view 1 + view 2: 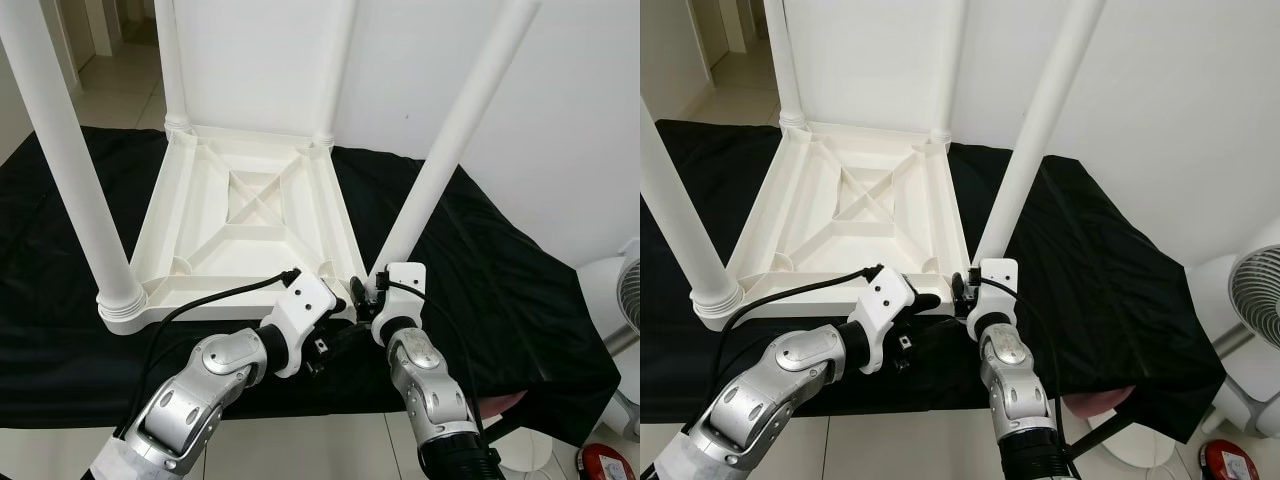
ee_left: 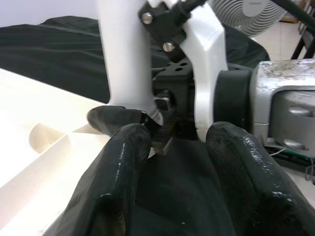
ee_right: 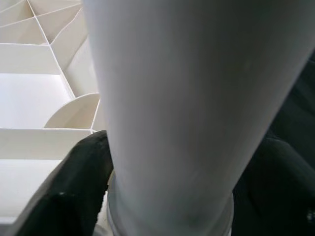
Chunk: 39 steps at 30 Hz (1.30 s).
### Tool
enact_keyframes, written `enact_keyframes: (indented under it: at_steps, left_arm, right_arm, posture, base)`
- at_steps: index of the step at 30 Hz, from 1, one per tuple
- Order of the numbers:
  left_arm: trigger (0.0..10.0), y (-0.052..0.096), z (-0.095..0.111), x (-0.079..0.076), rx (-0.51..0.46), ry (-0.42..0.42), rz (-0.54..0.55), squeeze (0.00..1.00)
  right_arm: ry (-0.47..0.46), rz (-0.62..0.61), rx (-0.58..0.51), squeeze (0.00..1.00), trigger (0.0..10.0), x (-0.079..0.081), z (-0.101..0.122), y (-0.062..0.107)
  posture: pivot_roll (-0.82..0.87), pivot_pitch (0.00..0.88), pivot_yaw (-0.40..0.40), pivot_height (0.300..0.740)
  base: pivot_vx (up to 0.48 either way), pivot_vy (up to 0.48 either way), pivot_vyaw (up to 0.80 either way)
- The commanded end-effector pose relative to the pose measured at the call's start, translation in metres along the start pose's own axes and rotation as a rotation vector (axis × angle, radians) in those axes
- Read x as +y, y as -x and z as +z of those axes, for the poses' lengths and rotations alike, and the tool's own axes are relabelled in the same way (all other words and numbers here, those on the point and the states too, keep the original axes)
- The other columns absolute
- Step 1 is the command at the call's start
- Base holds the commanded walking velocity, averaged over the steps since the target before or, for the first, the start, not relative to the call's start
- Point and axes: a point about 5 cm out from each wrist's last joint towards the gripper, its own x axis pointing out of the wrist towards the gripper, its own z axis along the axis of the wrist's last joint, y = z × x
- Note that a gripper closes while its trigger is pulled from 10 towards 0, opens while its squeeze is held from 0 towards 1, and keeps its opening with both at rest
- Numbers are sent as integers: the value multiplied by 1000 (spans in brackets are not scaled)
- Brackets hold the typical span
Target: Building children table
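Note:
A white plastic table (image 1: 240, 215) lies upside down on a black cloth (image 1: 500, 290). Three legs stand upright in its corners: near left (image 1: 70, 170), far left (image 1: 170, 60), far right (image 1: 335, 70). The fourth leg (image 1: 450, 140) leans outward to the right from the near right corner. My right gripper (image 1: 368, 290) is shut on this leg's base; in the right wrist view its fingers (image 3: 81, 172) flank the white leg (image 3: 187, 98). My left gripper (image 1: 335, 305) sits just left of it at the table's near edge, open, its fingers (image 2: 123, 172) holding nothing.
The cloth-covered surface ends just in front of my arms. A white fan (image 1: 1250, 300) stands on the floor at the right, with a red object (image 1: 605, 465) below it. Something pink (image 1: 1095, 403) shows under the cloth's right edge. A white wall rises behind.

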Motion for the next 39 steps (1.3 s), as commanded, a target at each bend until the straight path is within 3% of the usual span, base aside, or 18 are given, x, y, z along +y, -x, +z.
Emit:
enact_keyframes:
  at_steps: [1, 4, 5, 6, 12, 18, 19, 22, 32, 33, 34, 35, 36, 39]
  left_arm:
    - [10000, 0, -1, -4, 5, 2, -20, 0]
    - [10000, 0, -2, -4, 5, 4, -18, 0]
    - [10000, 0, -2, -4, 5, 4, -18, 0]
    - [10000, 0, -2, -4, 5, 5, -18, 0]
    - [10000, 0, -2, -2, 7, 1, -17, 0]
    - [10000, 0, -1, 1, 6, -1, -12, 0]
    - [10000, 0, -1, 1, 6, -1, -12, 0]
    - [10000, -1, 1, 0, 2, -3, -14, 0]
    - [10000, 0, 1, 3, 3, -9, -11, 0]
    - [10000, -1, 2, 3, 2, -10, -9, 0]
    - [10000, -1, 2, 3, 2, -10, -9, 0]
    - [10000, -1, 2, 4, 2, -10, -9, 0]
    - [10000, -1, 2, 4, 1, -11, -8, 0]
    - [10000, -1, 3, 4, 0, -12, -7, 0]
  right_arm:
    - [-39, -4, -15, 1000, 10000, -8, 0, 9]
    - [-31, 28, -35, 1000, 10000, -13, 3, 12]
    - [-4, 59, -52, 302, 10000, -19, 4, 15]
    - [15, 89, -59, 0, 10000, -23, 4, 17]
    - [111, 160, -90, 0, 10000, -47, 9, 16]
    - [171, 281, -115, 0, 10000, -57, 18, 5]
    - [171, 281, -115, 0, 10000, -57, 18, 5]
    - [207, 446, -106, 0, 10000, -50, 22, 0]
    - [301, 668, -46, 0, 10000, -36, 16, -10]
    - [307, 692, -40, 0, 8039, -35, 15, -12]
    - [307, 692, -40, 0, 8039, -35, 15, -12]
    - [308, 706, -34, 0, 5137, -35, 15, -14]
    - [314, 717, -26, 0, 118, -36, 14, -15]
    - [315, 725, -22, 0, 0, -38, 14, -17]
  posture:
    - [28, 0, -153, 740]
    - [24, 0, -150, 740]
    - [21, 0, -148, 740]
    - [21, 0, -148, 740]
    - [10, 0, -138, 740]
    - [7, 0, -128, 740]
    - [7, 0, -128, 740]
    - [11, 0, -124, 740]
    - [22, 0, -120, 740]
    - [22, 0, -120, 740]
    - [22, 0, -120, 740]
    - [26, 0, -121, 740]
    - [28, 0, -122, 740]
    - [28, 0, -122, 740]
  base:
    - [0, 0, 0]
    - [0, 0, 0]
    - [0, 0, 0]
    - [0, 0, 0]
    - [0, 0, 0]
    - [0, 0, 0]
    - [0, 0, 0]
    - [0, 0, 0]
    - [0, 0, 0]
    - [0, 0, 0]
    - [0, 0, 0]
    - [0, 0, 0]
    - [0, 0, 0]
    - [0, 0, 0]
